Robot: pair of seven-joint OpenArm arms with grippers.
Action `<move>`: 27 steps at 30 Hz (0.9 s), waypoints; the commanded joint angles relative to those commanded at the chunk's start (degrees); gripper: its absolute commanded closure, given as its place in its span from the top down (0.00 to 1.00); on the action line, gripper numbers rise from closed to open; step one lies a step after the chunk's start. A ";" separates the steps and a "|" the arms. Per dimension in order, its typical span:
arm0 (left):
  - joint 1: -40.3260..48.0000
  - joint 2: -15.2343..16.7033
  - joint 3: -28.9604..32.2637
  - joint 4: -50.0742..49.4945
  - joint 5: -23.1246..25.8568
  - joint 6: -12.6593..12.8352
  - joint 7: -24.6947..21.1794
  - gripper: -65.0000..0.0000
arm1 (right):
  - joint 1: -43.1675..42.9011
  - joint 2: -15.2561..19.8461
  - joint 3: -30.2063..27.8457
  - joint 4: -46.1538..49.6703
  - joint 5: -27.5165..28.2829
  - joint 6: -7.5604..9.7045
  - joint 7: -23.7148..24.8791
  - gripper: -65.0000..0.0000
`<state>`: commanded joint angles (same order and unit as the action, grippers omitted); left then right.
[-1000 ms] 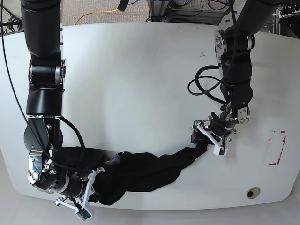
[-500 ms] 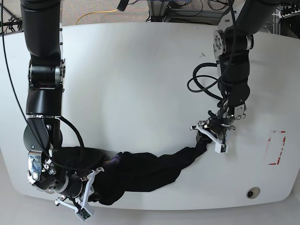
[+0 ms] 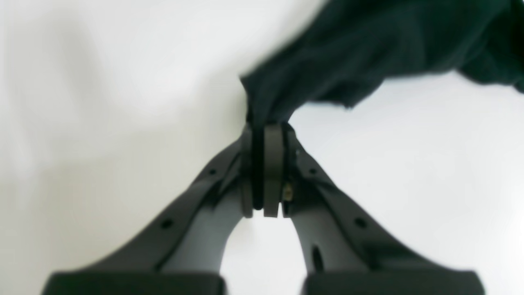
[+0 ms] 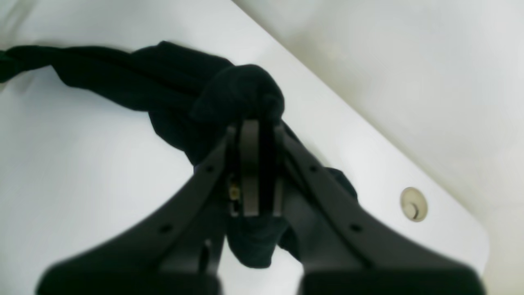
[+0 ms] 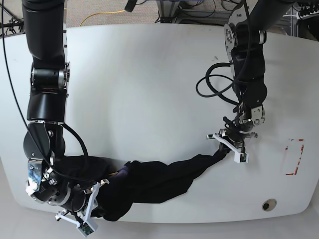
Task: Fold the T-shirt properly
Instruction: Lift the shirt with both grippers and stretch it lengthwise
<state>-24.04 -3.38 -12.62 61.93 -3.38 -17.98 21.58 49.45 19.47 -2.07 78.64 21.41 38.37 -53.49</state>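
Note:
The black T-shirt (image 5: pixel 149 181) lies bunched and stretched into a long rope along the table's near edge. My left gripper (image 5: pixel 223 148) is shut on the shirt's right end, and the left wrist view shows cloth (image 3: pixel 348 53) pinched between its pads (image 3: pixel 272 172). At the near left, my right gripper (image 5: pixel 92 206) is shut on a wad of the shirt (image 4: pixel 241 94), which bulges above its fingers (image 4: pixel 249 164). Only a small purple bit of the print shows.
The white table (image 5: pixel 149 89) fills the view. A red marked rectangle (image 5: pixel 294 157) sits at the right edge. A small round fitting (image 5: pixel 269 204) is set near the front right corner. Cables (image 5: pixel 214 89) hang off the left arm.
My left gripper has shifted a little right and away with the shirt's end, pulling the cloth tauter. My right gripper has drifted slightly lower toward the near edge.

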 joint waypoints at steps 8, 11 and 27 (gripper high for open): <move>3.16 -5.54 -0.09 18.02 0.00 -2.99 5.45 0.00 | 4.13 1.32 -0.35 -0.09 -0.09 -0.09 0.26 0.00; 2.81 -7.91 -1.76 21.98 0.00 -3.96 9.23 0.00 | 6.86 1.58 -0.44 -0.88 -0.09 -0.09 0.26 0.00; -19.43 -16.88 -9.23 32.53 0.09 -10.81 26.37 0.00 | 25.35 1.58 -0.62 -9.32 -0.09 -0.09 -0.97 0.00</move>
<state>-43.47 -20.26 -21.85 94.46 -3.30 -28.79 47.96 74.80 21.05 -2.68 69.32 21.32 38.29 -54.46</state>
